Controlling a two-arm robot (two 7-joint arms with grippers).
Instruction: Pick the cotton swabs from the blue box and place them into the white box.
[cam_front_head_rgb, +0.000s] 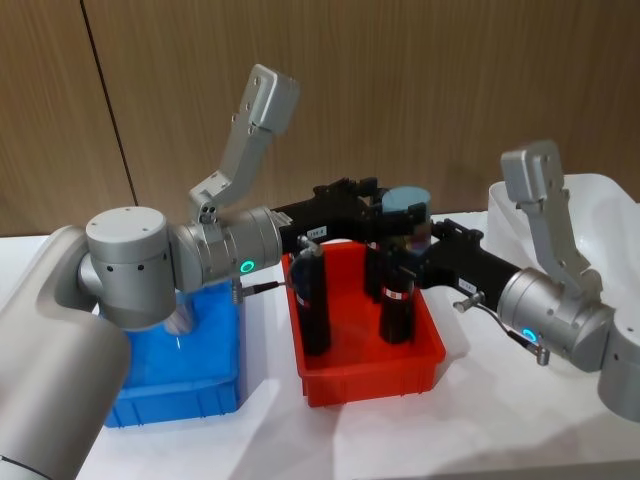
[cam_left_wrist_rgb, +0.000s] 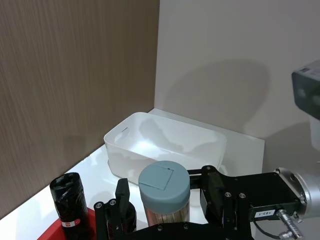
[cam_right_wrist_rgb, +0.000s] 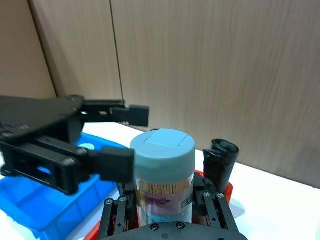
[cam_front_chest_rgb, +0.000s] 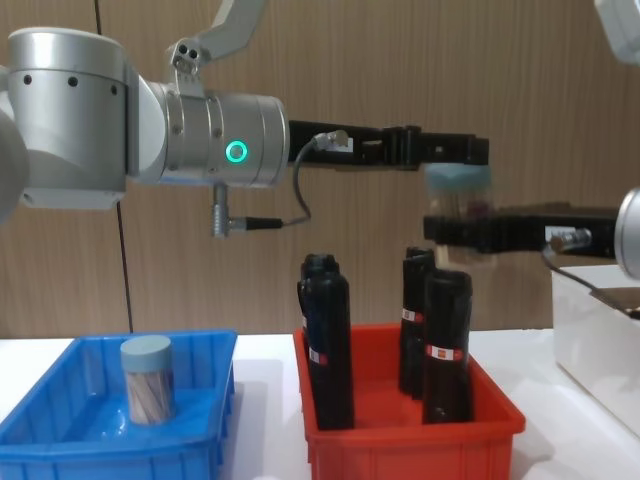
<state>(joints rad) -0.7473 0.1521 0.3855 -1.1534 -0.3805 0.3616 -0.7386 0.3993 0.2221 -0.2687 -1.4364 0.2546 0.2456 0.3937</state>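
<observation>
A clear swab jar (cam_right_wrist_rgb: 162, 152) with a grey-blue lid was held in the air above the red bin (cam_front_chest_rgb: 410, 452), between the two arms. The right gripper (cam_right_wrist_rgb: 164, 202) reached in from the right. It was clamped on the jar's lower body, with a finger pressed against each side. The left gripper (cam_front_chest_rgb: 462, 151) reached in from the left at about the height of the lid. Its fingers were parted, one on each side of the jar, and the left wrist view showed a narrow gap on both sides. A second swab jar (cam_front_chest_rgb: 147, 378) stood upright in the blue box (cam_front_chest_rgb: 100, 455) at the left of the table (cam_front_head_rgb: 500, 420). The red bin sat in the middle and held several tall black cylinders (cam_front_chest_rgb: 330, 340), all upright. The white box (cam_left_wrist_rgb: 131, 162) stood at the right, apart from the held jar.
</observation>
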